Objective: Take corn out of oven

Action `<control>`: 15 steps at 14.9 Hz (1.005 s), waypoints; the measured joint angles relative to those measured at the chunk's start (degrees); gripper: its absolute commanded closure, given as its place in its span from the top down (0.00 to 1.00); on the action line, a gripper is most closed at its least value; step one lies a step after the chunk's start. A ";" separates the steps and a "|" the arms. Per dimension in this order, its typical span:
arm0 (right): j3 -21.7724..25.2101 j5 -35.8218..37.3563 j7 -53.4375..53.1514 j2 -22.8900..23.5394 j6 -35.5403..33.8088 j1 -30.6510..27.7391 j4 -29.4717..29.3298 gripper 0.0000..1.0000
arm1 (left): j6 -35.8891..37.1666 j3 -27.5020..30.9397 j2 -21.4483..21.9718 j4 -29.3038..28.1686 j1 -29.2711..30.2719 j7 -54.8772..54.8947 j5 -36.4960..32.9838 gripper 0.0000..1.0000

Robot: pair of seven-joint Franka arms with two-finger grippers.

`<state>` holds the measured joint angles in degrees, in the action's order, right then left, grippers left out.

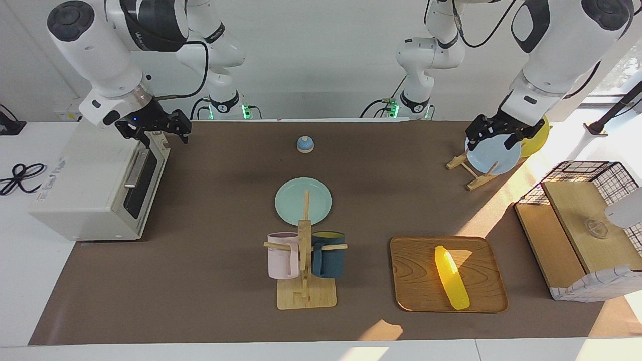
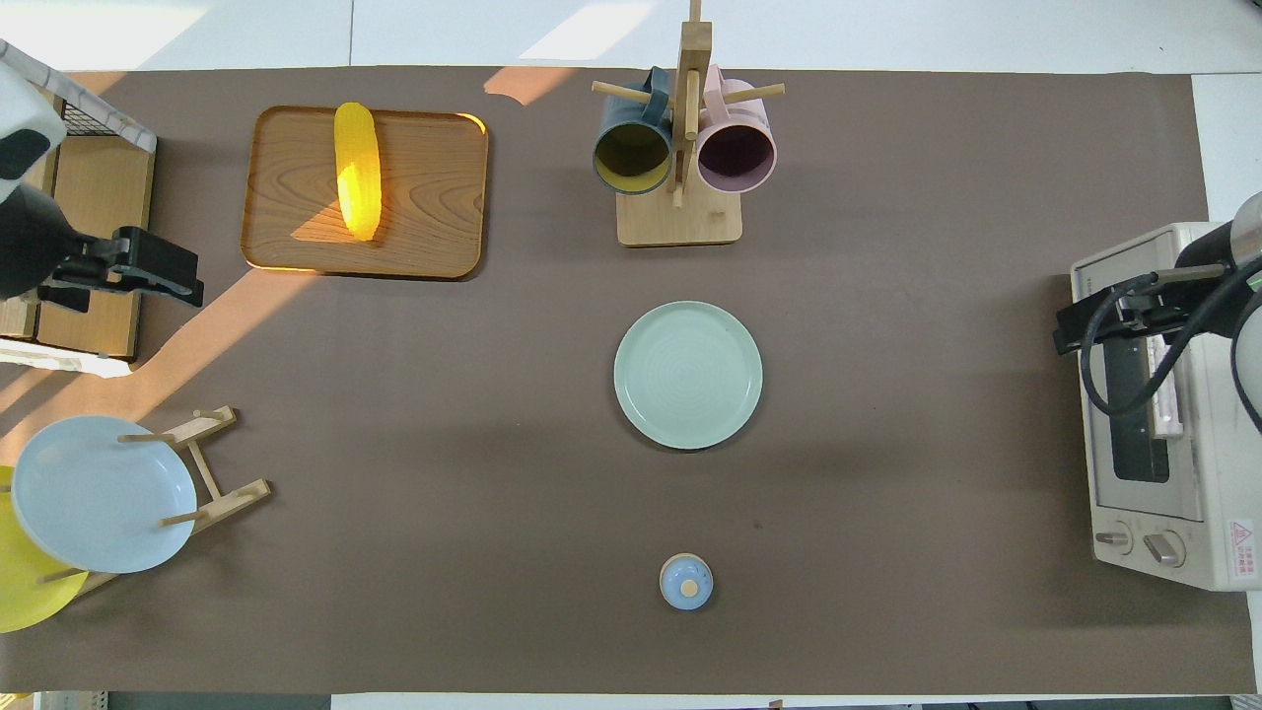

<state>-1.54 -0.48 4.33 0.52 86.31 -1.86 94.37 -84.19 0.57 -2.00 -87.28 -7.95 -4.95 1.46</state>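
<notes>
The corn (image 1: 451, 277) lies on a wooden tray (image 1: 416, 281), farther from the robots and toward the left arm's end of the table; it also shows in the overhead view (image 2: 357, 170). The white oven (image 1: 85, 195) stands at the right arm's end with its dark glass door shut. My right gripper (image 1: 160, 131) is open and empty, raised over the top edge of the oven door. My left gripper (image 1: 494, 136) is open and empty, up in the air over the left arm's end of the table.
A teal plate (image 1: 303, 200) lies mid-table. A wooden mug stand (image 1: 305, 260) holds a pink and a dark blue mug. A small blue lid (image 1: 305, 144) sits near the robots. A blue plate (image 1: 494, 155) stands in the rack. A wire basket (image 1: 582, 225) holds wooden boards.
</notes>
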 measured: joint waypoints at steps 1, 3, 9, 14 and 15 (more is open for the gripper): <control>0.00 0.00 0.00 -0.01 0.09 0.00 0.00 1.00 | 0.00 -0.08 1.99 -3.03 0.00 0.00 0.00 1.00; 0.00 0.00 0.00 -0.01 0.18 0.00 0.00 1.00 | -0.83 -1.00 4.61 -8.07 0.44 0.01 0.00 1.00; -0.06 0.00 0.00 -0.07 0.45 0.03 -0.08 1.00 | -2.92 -4.51 3.59 -7.29 2.76 0.01 0.00 1.00; -0.28 0.04 0.00 -0.35 0.52 0.10 -0.54 1.00 | -2.85 -3.95 3.56 -6.70 2.66 0.09 0.00 1.00; -0.28 0.04 0.00 -0.40 0.53 0.10 -0.55 1.00 | -2.85 -3.96 3.56 -6.70 2.64 0.11 0.00 1.00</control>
